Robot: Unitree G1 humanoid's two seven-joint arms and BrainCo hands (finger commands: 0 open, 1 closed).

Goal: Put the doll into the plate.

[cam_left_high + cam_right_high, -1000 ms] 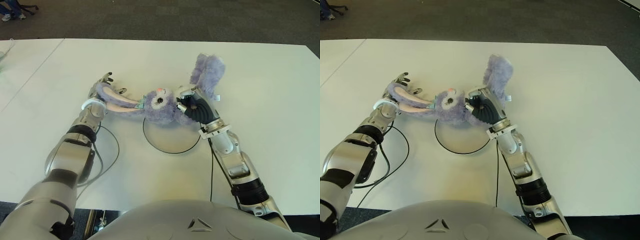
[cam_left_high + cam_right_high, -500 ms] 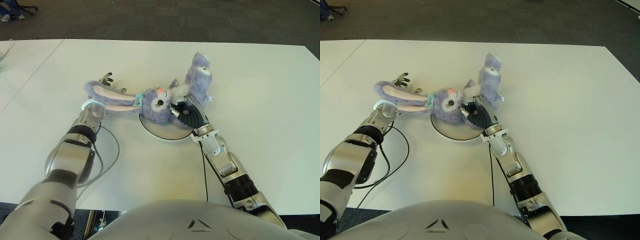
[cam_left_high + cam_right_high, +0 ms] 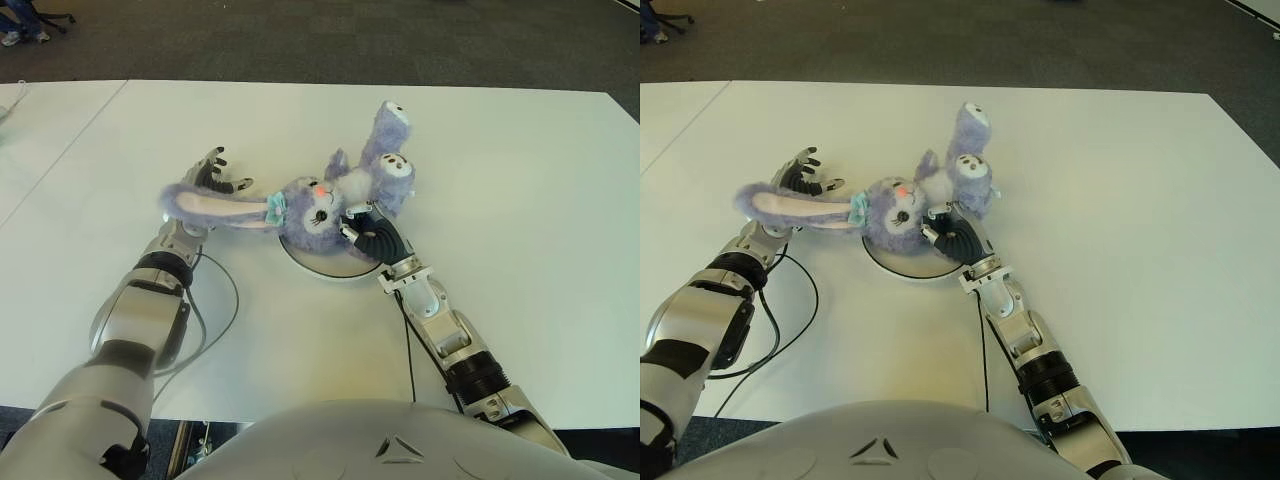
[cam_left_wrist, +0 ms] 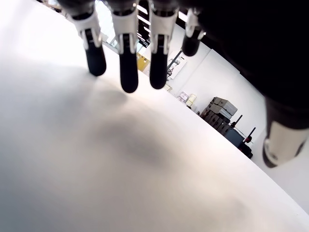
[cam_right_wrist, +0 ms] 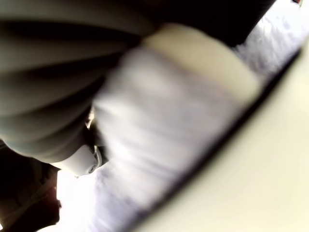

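- the purple plush rabbit doll [image 3: 325,205] lies near the middle of the left eye view, its head and part of its body over the white round plate [image 3: 325,262], whose near rim shows below the head.
- its long ears [image 3: 215,206] stretch toward the left of the frame, out past the plate's rim and over the white table [image 3: 520,180]; its legs [image 3: 388,165] point up and to the right, also beyond the rim.
- the right hand [image 3: 368,232] sits at the lower right of the doll's head, right at the plate's edge, its fingers curled into the plush. the right wrist view shows purple fur pressed close against the hand, so i judge it is clamped on the doll.
- the left hand [image 3: 210,178] shows in the left part of the frame, just behind the ears. in the left wrist view its fingers [image 4: 125,58] hang straight and apart over bare table, gripping nothing.
- whether the ears touch the left hand i cannot tell.
- progress, as a judgement: the doll is largely placed, its bulk resting on or just over the plate.
- what seems left: letting go with the right hand and drawing it clear; the ears and legs overhanging the rim may or may not need tucking in.
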